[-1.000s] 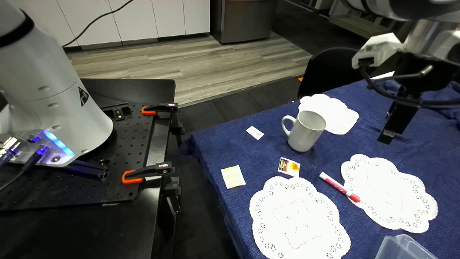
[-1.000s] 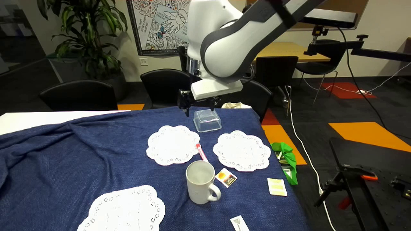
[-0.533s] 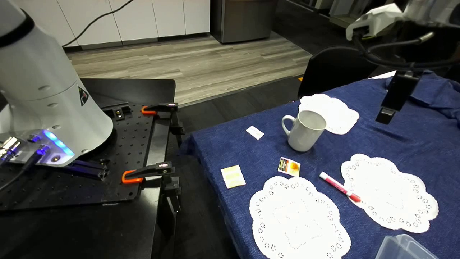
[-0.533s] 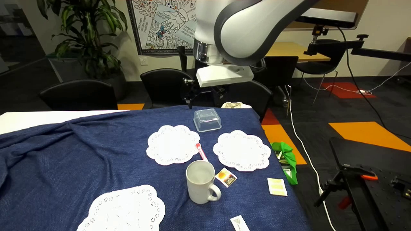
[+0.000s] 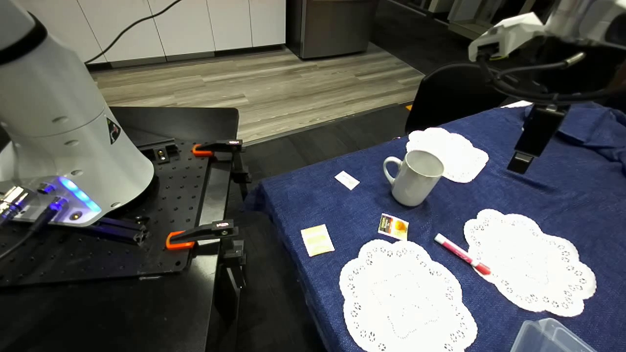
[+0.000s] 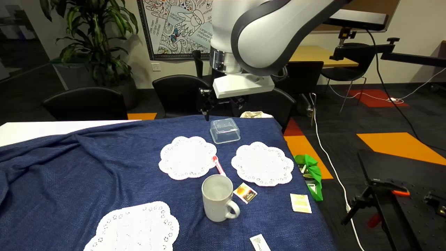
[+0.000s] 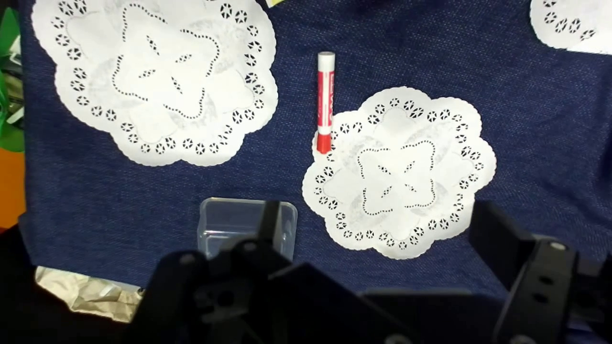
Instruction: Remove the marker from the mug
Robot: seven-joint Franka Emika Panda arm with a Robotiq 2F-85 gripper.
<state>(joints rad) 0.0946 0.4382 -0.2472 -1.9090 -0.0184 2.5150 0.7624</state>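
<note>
The red-and-white marker lies flat on the blue cloth, its red cap end over the edge of a lace doily. It also shows in an exterior view behind the mug, and in the wrist view. The white mug stands upright, apart from the marker; its visible inside looks empty. It also shows in an exterior view and is out of the wrist view. My gripper is open and empty, held above the table. Its fingers spread either side of the doily's lower part, with the marker farther up the picture.
White lace doilies lie near the marker, to its side and beside the mug. A clear plastic box sits near the table edge. Small packets lie around the mug. Black chairs stand behind the table.
The gripper rose away from the table between one second and half a second ago, then came down slightly. The marker and mug have not moved.
</note>
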